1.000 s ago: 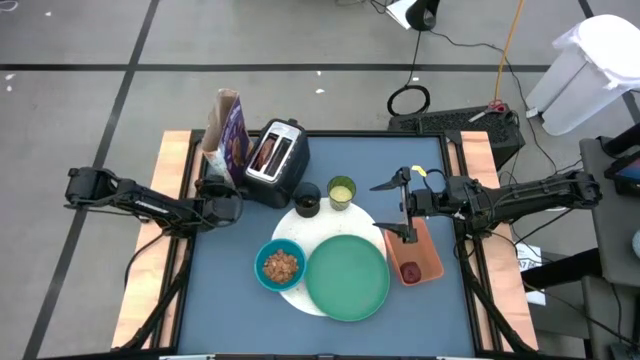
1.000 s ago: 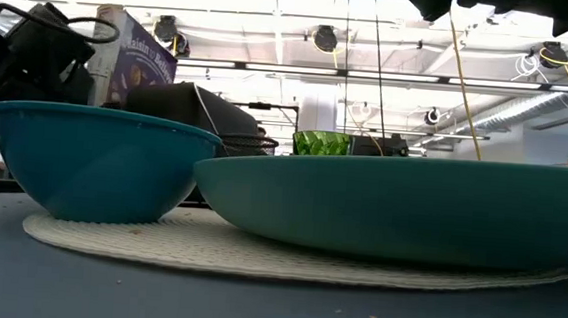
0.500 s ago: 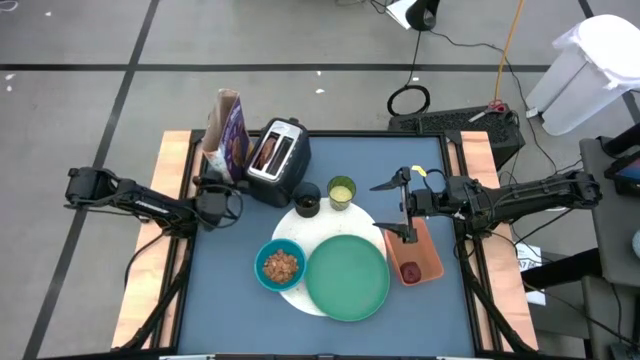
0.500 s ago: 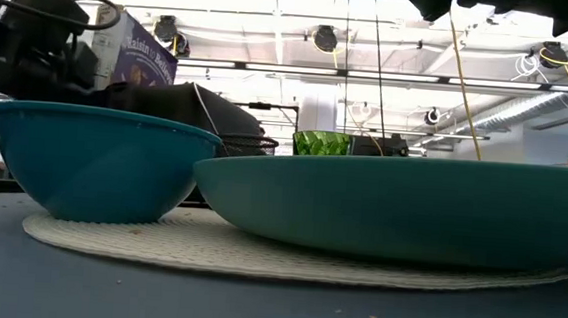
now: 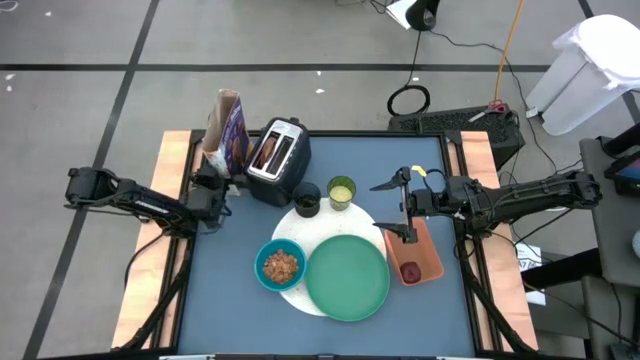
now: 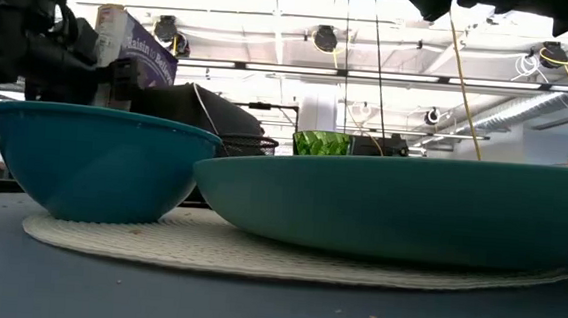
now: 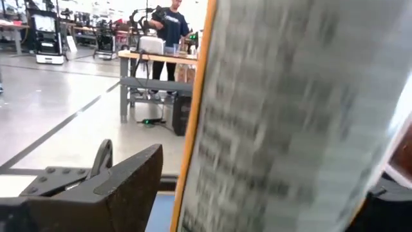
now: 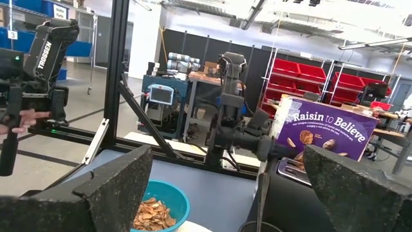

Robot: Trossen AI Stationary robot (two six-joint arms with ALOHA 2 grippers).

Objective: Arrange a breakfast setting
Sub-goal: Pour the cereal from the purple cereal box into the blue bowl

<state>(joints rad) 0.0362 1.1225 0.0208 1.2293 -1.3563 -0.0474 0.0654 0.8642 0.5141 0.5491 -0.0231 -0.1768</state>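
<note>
Cereal-filled small teal bowl (image 5: 280, 265)

Grey concrete floor (image 5: 80, 110) with dark lines — red bins (image 8: 302, 80) beyond

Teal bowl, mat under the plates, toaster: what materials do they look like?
Teal bowl: likely plastic, smooth with a soft sheen. Mat: looks woven, with a ribbed off-white weave. Toaster: seemingly brushed metal with black ends, silver top glinting.

arms (image 5: 140, 203): black, jointed | end effector (image 8: 222, 193): dark textured fingers
</note>
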